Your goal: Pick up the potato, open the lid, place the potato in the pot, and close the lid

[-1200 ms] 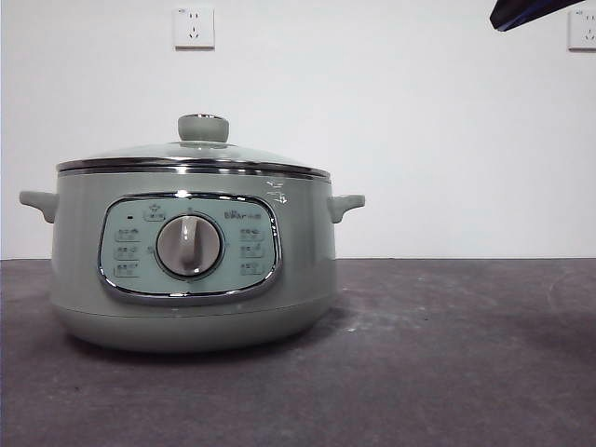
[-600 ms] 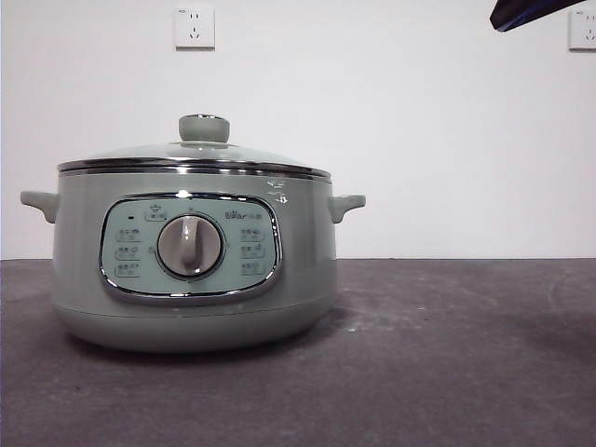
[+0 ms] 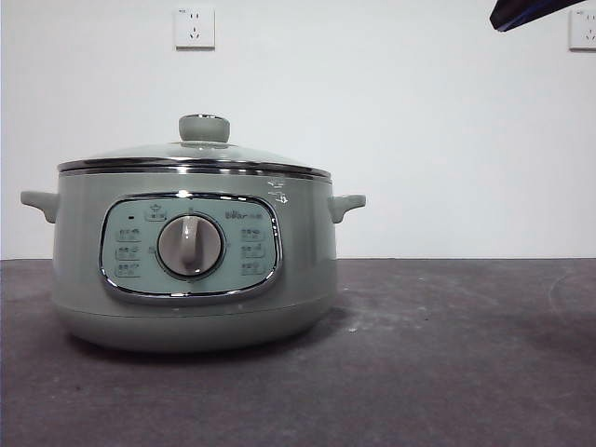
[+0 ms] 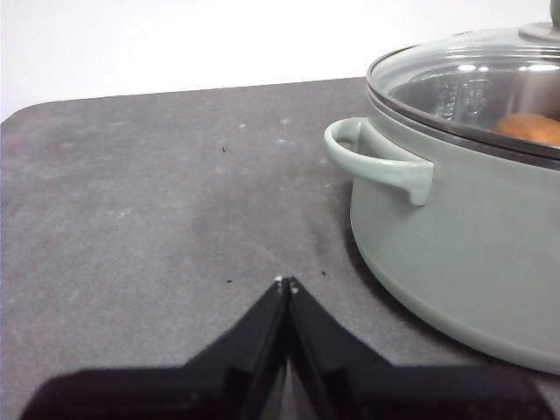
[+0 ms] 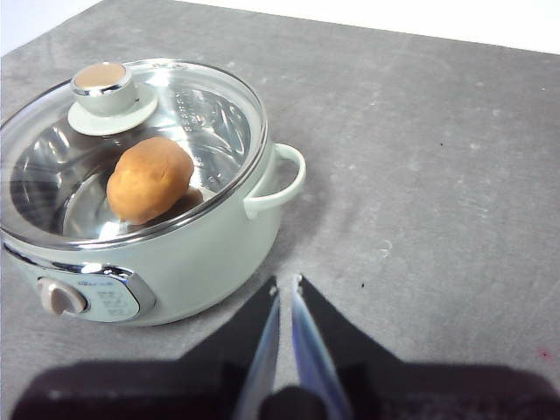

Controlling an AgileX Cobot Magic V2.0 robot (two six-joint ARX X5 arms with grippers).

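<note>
On the grey surface [image 3: 447,354] the pot [image 3: 191,261] stands left of centre in the front view, its control panel [image 3: 189,248] and dial [image 3: 190,246] facing the camera. One side handle [image 3: 345,205] sticks out at 3 o'clock from the body and the other [image 3: 39,204] at 9 o'clock. Seated on the pot's chrome rim is the lid [image 3: 191,154], closed, with its knob [image 3: 204,128] at 12 o'clock.

Through the glass in the right wrist view the potato [image 5: 150,178] lies inside the pot, on the shiny inner bottom, near the middle and just beside the knob's base as seen from above. A slice of the same potato shows through the lid in the left wrist view as well.

Neither arm touches anything. The left tool [image 4: 286,283] hovers over bare surface beside the pot, near a side handle but apart from it; its two black jaws are pressed together at the tips, with nothing between them. The right tool [image 5: 285,282] hangs above the surface on the pot's other side, close to a side handle yet clear of it; its jaws are drawn nearly together, only a thin slit between the tips, and they grip nothing. At 1 o'clock in the front view a dark arm tip [image 3: 531,11] pokes in at the top corner. Two sockets [image 3: 194,27] sit on the white wall behind.
</note>
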